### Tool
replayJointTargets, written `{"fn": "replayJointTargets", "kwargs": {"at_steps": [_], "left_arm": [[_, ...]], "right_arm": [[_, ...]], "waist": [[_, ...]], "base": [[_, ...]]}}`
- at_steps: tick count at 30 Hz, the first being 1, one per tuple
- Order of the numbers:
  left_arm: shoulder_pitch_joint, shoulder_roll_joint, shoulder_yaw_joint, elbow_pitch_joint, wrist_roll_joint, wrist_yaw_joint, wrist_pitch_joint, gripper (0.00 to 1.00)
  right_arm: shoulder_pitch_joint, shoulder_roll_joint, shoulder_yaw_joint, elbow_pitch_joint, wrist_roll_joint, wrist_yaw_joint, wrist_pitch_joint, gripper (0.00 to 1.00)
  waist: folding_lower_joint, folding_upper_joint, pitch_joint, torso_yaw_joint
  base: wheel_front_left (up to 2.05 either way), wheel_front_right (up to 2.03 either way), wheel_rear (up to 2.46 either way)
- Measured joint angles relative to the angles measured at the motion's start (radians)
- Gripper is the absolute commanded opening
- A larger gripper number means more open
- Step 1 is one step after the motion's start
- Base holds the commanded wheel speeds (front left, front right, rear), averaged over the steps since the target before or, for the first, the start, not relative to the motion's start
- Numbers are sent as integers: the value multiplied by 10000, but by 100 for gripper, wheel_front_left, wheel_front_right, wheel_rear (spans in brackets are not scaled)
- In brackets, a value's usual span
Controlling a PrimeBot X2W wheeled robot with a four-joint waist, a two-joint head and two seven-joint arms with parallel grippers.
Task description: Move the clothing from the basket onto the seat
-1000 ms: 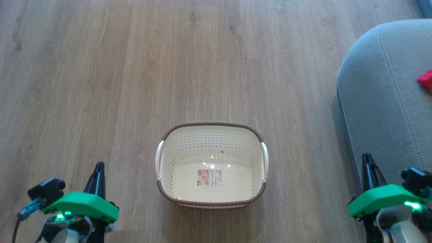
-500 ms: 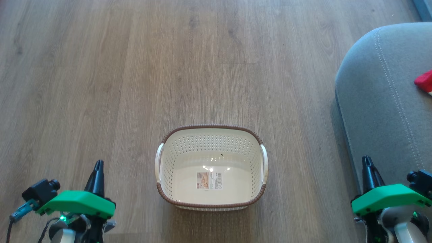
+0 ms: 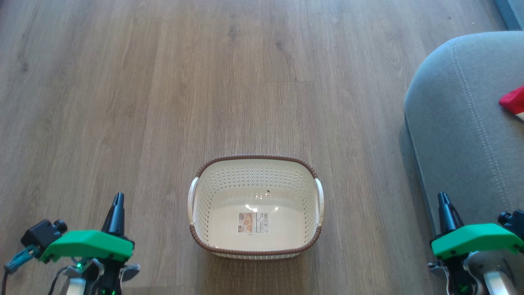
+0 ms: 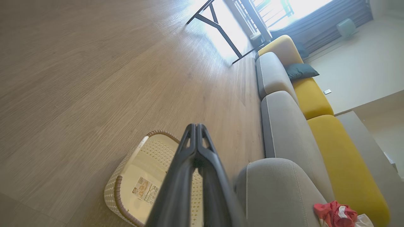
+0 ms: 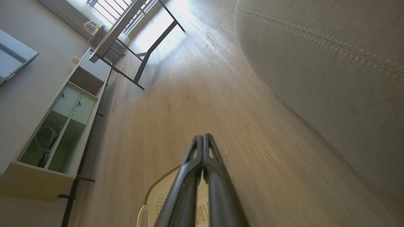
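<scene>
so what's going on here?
Nothing is being handled right now. The laundry basket sits empty on the wooden floor. The red and white clothing lies on the grey seat cushion at the right. The left hand and right hand are both shut and empty, low on either side of the basket.

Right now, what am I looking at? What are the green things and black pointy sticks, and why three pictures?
It's a robot with two arms. The top-down picture is from its head camera; the green-capped parts in the bottom corners carry its left jaws and right jaws, both shut, holding nothing. The other two pictures come from wrist cameras looking along the dark fingers. On the wooden floor stands a white basket, empty except a label. Beside it is a grey seat, with the red clothing lying on it.
</scene>
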Motion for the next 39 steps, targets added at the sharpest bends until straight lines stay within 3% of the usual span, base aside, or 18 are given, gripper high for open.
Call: {"fn": "replayJointTargets", "kwargs": {"at_steps": [39], "left_arm": [[0,-408,665,-470,-3657,-92,1060,0]], "right_arm": [[-204,209,-368,148,4612,0,1045,0]], "waist": [[0,0,-412,-86]], "base": [[0,0,0]]}}
